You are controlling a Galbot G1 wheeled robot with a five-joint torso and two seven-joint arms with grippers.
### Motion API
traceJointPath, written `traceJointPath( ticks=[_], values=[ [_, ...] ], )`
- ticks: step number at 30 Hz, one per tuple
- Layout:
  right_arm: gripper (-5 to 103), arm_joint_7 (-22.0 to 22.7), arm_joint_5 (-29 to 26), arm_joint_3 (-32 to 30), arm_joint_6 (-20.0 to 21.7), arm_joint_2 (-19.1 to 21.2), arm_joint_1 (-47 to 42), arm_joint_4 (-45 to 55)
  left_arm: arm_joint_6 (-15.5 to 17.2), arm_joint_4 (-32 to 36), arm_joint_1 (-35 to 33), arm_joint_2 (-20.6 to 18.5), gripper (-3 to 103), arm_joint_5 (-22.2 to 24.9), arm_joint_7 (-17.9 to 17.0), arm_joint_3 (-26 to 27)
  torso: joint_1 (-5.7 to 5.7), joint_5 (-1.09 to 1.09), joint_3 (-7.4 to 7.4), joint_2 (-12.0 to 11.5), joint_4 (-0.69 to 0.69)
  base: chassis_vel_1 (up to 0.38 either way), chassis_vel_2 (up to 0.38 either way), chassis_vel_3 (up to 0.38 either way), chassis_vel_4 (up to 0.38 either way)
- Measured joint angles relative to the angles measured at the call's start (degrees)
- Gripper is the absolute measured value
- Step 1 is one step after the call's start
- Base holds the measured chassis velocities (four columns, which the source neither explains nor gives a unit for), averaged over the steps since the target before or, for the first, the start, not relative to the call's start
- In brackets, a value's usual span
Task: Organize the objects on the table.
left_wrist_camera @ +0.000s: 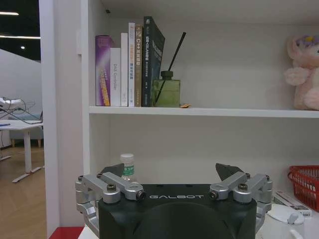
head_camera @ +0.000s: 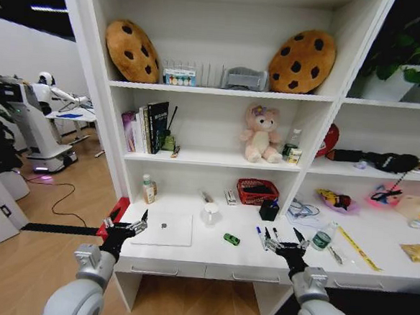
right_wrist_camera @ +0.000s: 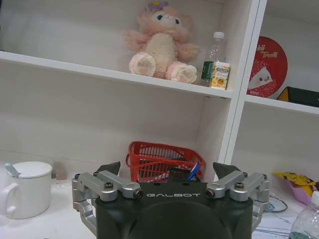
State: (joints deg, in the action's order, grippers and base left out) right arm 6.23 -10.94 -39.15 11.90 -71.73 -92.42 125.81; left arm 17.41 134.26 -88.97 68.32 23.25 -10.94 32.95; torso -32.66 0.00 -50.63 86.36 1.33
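Observation:
On the white table (head_camera: 203, 254) a closed silver laptop (head_camera: 163, 228) lies at the left, and a tiny green toy car (head_camera: 231, 239) sits to its right. A slim white pen with a dark cap (head_camera: 260, 237) lies just left of my right gripper (head_camera: 284, 237). That gripper hovers open over the table's front edge, nothing between its fingers. My left gripper (head_camera: 128, 226) hangs open and empty at the laptop's left edge. Both wrist views show the jaws spread wide: left gripper (left_wrist_camera: 172, 172), right gripper (right_wrist_camera: 168, 169).
At the back of the desk stand a white mug (head_camera: 210, 214), a red basket (head_camera: 257, 191), a black pen holder (head_camera: 269, 210) and a small bottle (head_camera: 148, 189). A clear bottle (head_camera: 322, 237) stands right of my right gripper. White shelving (head_camera: 214, 91) rises behind, with books and a pink teddy bear (head_camera: 261, 134).

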Motion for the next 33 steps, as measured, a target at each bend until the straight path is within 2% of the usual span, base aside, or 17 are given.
traceJointPath(
  ticks=[33],
  values=[
    [100,-1.49,0.82,-1.03,-2.7,-1.65,-3.97,2.38,-0.04,-0.04,0.01,0.0,100,0.01,0.09,-0.01,0.0,0.01,0.0,0.01,0.01,-0.12,-0.118,0.12,0.126]
  ],
)
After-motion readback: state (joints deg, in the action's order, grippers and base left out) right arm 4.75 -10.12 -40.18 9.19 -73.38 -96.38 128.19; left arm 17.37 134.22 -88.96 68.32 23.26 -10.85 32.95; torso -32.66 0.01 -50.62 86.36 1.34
